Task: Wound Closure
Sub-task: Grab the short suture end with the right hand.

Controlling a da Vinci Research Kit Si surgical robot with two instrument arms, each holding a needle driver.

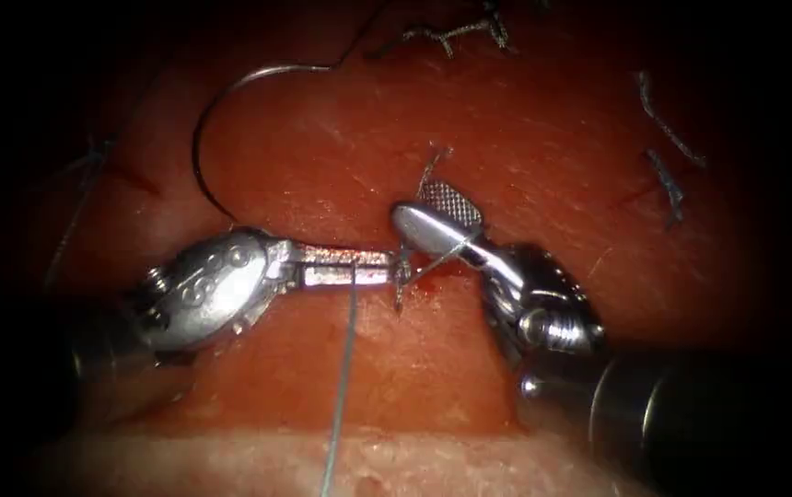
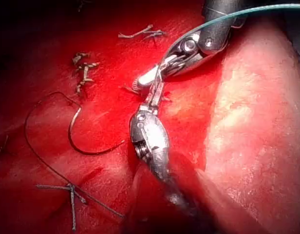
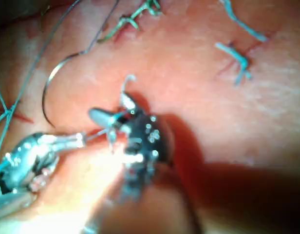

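Tissue (image 1: 525, 138) bears finished knots (image 1: 451, 35) and cut ends (image 1: 668, 184); one stitch site remains unfinished. Needle (image 1: 216, 110) lies free on the surface, left of the tools. Left tool (image 1: 387, 267) clenched on thread (image 1: 345, 368); right tool (image 1: 437, 210) spread wide astride a strand.

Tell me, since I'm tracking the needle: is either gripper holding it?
No: the needle lies free on the tissue, left of the cut, while the left gripper is shut on thread.
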